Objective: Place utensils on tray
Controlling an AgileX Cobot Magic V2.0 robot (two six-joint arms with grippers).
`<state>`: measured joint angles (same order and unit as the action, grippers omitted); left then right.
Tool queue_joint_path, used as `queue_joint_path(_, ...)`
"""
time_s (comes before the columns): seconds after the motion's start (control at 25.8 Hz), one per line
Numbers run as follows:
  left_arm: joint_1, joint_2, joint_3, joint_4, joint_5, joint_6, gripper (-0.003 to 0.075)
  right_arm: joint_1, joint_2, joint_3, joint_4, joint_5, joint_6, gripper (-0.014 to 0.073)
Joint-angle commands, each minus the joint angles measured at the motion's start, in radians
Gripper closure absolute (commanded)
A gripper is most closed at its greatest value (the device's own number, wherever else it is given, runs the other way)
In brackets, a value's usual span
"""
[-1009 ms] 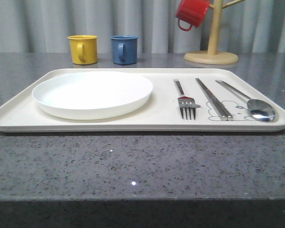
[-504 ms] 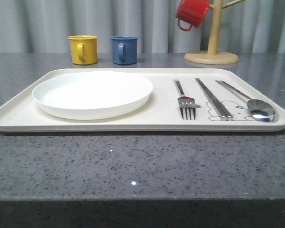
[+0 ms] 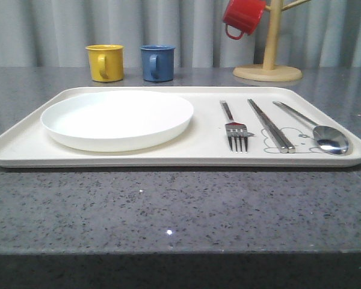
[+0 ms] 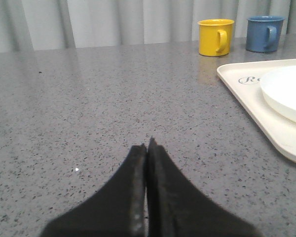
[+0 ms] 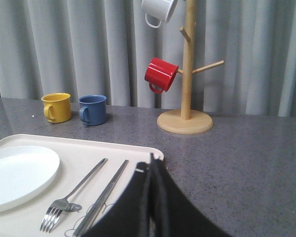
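Observation:
The cream tray (image 3: 24,147) lies across the grey table. On it rest a round white plate (image 3: 117,118) at the left, then a silver fork (image 3: 234,129), a pair of metal chopsticks (image 3: 269,124) and a silver spoon (image 3: 322,135) at the right. In the left wrist view my left gripper (image 4: 147,145) is shut and empty over bare table, left of the tray (image 4: 246,94). In the right wrist view my right gripper (image 5: 152,163) is shut and empty above the tray's far right corner (image 5: 153,150), beside the fork (image 5: 64,202) and chopsticks (image 5: 106,192); its fingers hide the spoon.
A yellow mug (image 3: 104,62) and a blue mug (image 3: 157,62) stand behind the tray. A wooden mug tree (image 3: 268,66) at the back right carries a red mug (image 3: 243,16) and, higher up, a white mug (image 5: 158,9). Grey curtains close the back.

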<state>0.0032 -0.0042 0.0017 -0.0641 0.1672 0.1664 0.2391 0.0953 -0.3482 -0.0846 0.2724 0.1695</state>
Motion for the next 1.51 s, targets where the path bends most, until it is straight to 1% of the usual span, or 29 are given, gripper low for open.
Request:
queue_joint_path(0.0,0.001,-0.024,0.004,-0.009,-0.089,-0.007,0.0738,-0.002,0.012,-0.024,-0.011,-0.082,-0.008,0.0662)
queue_joint_path(0.23,0.001,-0.024,0.004,-0.009,-0.089,-0.007,0.0738,-0.002,0.012,-0.018,-0.021,-0.085,-0.008,0.0662)
queue_joint_path(0.39,0.001,-0.024,0.004,-0.009,-0.089,-0.007,0.0738,-0.012,0.003,0.037,-0.040,-0.102,-0.008,0.0662)
queue_joint_path(0.54,0.001,-0.024,0.004,-0.009,-0.089,-0.007,0.0738,-0.063,-0.024,0.119,-0.037,-0.102,-0.010,0.0662)
queue_joint_path(0.85,0.001,-0.024,0.004,-0.009,-0.089,-0.007,0.0738,-0.204,-0.101,0.259,-0.006,-0.101,-0.010,0.0662)
queue_joint_path(1.01,0.001,-0.024,0.004,-0.009,-0.089,-0.007,0.0738,-0.242,-0.125,0.308,0.007,-0.104,-0.010,0.0662)
queue_joint_path(1.16,0.001,-0.024,0.004,-0.009,-0.089,-0.007,0.0738,-0.253,-0.125,0.367,0.008,-0.127,-0.010,0.0662)
queue_joint_path(1.24,0.001,-0.024,0.004,-0.009,-0.089,-0.007,0.0738,-0.253,-0.125,0.362,0.004,-0.090,-0.010,0.0662)
queue_joint_path(1.47,0.001,-0.024,0.004,-0.009,-0.089,-0.007,0.0738,-0.253,-0.125,0.362,-0.011,-0.089,-0.010,0.0662)
